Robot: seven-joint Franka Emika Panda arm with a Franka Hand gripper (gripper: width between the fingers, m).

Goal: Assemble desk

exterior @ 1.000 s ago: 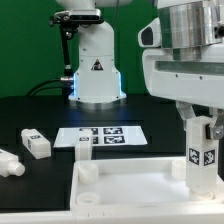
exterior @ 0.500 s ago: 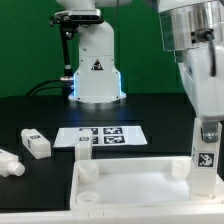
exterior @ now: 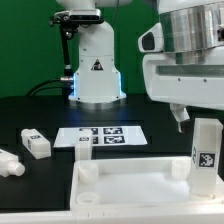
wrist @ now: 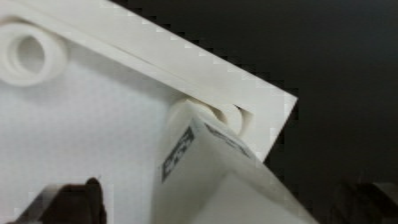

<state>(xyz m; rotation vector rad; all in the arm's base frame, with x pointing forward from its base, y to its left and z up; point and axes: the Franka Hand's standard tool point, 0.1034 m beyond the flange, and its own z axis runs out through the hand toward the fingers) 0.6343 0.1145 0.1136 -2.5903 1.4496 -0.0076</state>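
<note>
The white desk tabletop [exterior: 125, 190] lies socket-side up at the front of the table. One white tagged leg [exterior: 205, 156] stands upright in its corner socket on the exterior view's right. My gripper [exterior: 188, 114] hangs just above and beside that leg's top, open and holding nothing. In the wrist view the leg [wrist: 217, 160] rises from the corner socket between my dark fingertips [wrist: 71, 202], which stand apart from it. The tabletop [wrist: 107, 120] and another round socket [wrist: 27, 55] show there too. Two loose white legs [exterior: 35, 143] [exterior: 8, 164] lie on the exterior view's left.
The marker board [exterior: 100, 135] lies flat behind the tabletop. The white robot base [exterior: 97, 70] with a triangle logo stands at the back, with a cable trailing to the exterior view's left. The table surface is black.
My gripper was down around the standing leg. It has turned and let go. The leg stays upright in the corner socket.
</note>
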